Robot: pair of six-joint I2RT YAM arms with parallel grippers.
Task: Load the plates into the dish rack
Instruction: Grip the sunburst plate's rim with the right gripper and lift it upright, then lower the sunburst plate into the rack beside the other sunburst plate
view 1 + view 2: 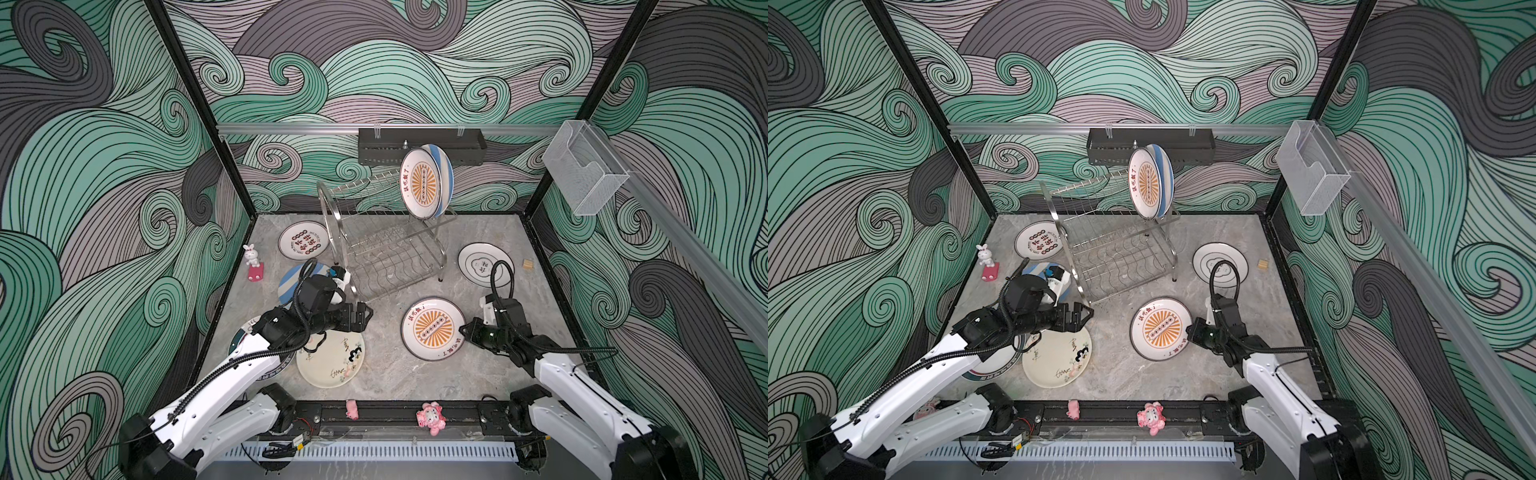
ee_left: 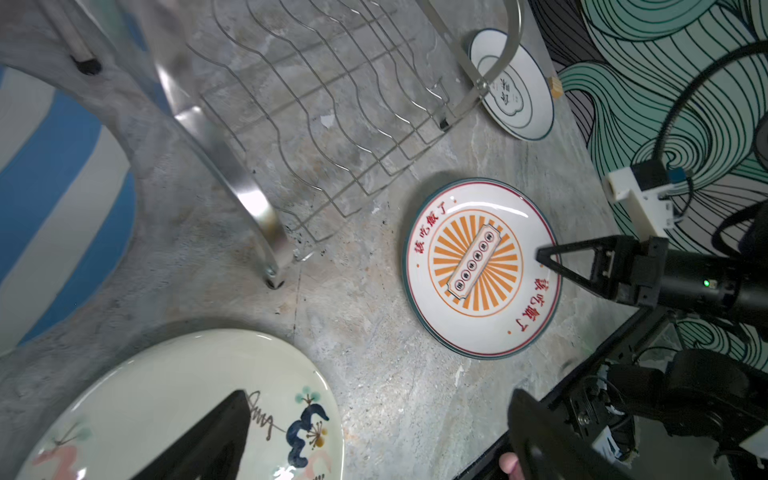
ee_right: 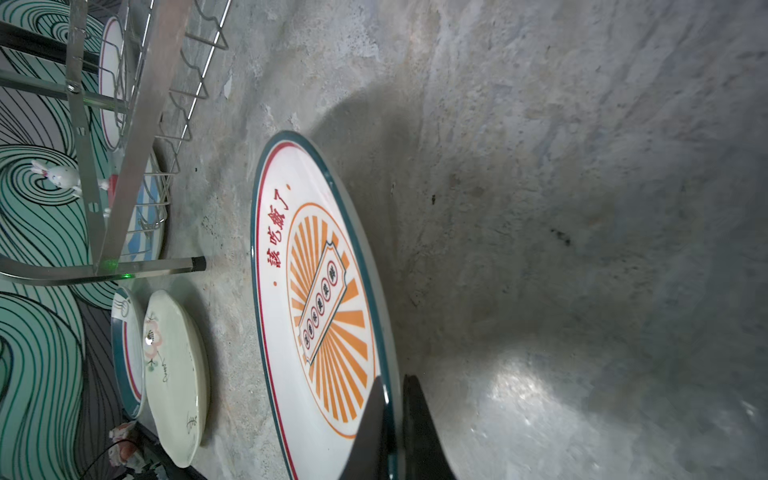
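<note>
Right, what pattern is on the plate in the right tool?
The plate has an orange sunburst, red characters, teal rim; clearest in left wrist view.

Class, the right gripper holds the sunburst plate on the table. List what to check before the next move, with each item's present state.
1. Right gripper shut on rim of the sunburst plate: ok.
2. Grip deep enough to lift: cannot tell.
3. Left gripper clear of that plate: ok, open, near the cream plate.
4. Dish rack has free slots: ok, lower tier empty.
5. Table between plate and rack bare: ok.
</note>
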